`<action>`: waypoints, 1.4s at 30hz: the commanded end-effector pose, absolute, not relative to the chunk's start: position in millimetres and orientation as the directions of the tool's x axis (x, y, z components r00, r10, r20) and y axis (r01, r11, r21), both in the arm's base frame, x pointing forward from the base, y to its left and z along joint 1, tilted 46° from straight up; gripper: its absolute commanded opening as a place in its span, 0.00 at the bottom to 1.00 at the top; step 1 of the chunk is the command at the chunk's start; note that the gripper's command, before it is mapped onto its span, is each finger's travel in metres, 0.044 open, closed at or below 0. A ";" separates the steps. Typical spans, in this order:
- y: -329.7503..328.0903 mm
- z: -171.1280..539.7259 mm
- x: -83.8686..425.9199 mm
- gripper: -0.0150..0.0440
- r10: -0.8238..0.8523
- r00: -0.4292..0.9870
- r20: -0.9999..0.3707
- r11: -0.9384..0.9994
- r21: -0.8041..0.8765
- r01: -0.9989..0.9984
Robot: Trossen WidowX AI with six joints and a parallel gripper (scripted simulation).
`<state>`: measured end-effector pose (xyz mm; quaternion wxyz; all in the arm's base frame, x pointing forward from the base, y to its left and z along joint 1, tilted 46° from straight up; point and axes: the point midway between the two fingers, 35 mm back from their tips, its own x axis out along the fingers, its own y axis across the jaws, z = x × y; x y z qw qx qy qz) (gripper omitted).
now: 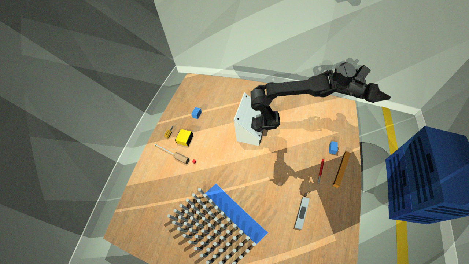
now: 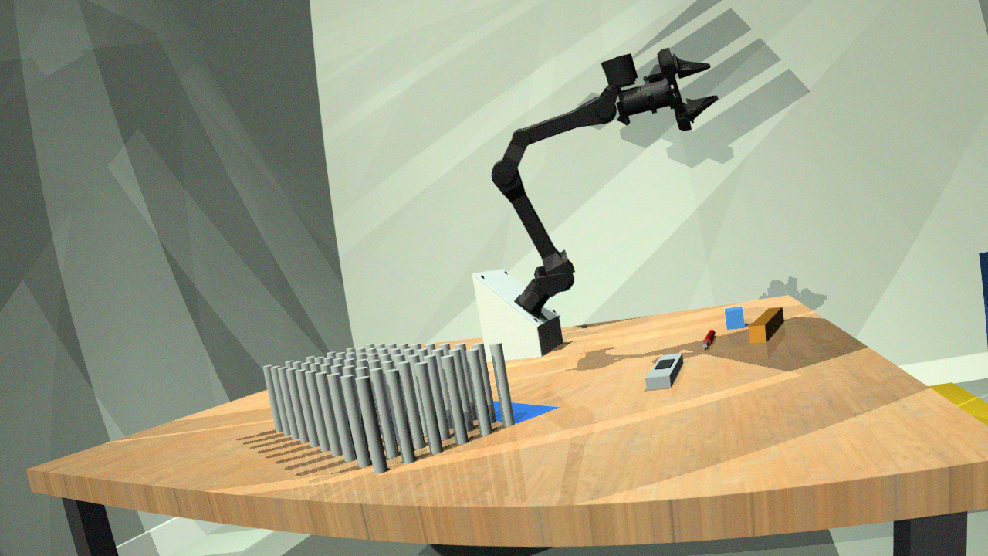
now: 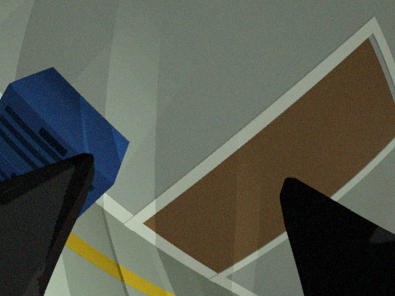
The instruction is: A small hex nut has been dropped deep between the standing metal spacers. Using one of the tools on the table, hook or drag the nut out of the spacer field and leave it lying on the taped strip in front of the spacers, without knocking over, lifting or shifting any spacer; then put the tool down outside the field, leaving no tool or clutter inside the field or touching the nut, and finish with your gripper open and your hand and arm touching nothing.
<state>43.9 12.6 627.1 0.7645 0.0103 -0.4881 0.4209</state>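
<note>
Pincer (image 1: 388, 97) (image 2: 712, 82) (image 3: 190, 177) open | spacers (image 1: 221, 225) (image 2: 371, 423) upright, long axes vertical | strip (image 1: 237, 213) (image 2: 530, 412) alongside

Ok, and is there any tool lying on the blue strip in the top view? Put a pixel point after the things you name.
No, the blue strip (image 1: 238, 213) (image 2: 528, 412) carries only shadows, and the screwdriver (image 1: 181, 157) lies well away.

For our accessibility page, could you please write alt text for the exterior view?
A black robot arm reaches up, its fingers open, above a wooden table where upright metal spacers stand beside a blue strip.
</note>
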 end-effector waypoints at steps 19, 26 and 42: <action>196.6 560.9 103.5 1.00 0.722 0.447 0.528 0.685 -0.452 -0.572; 235.9 500.6 187.3 1.00 0.699 0.596 0.394 0.714 -0.423 -0.558; 159.1 315.8 382.8 1.00 0.449 0.893 0.037 0.884 -0.165 -0.438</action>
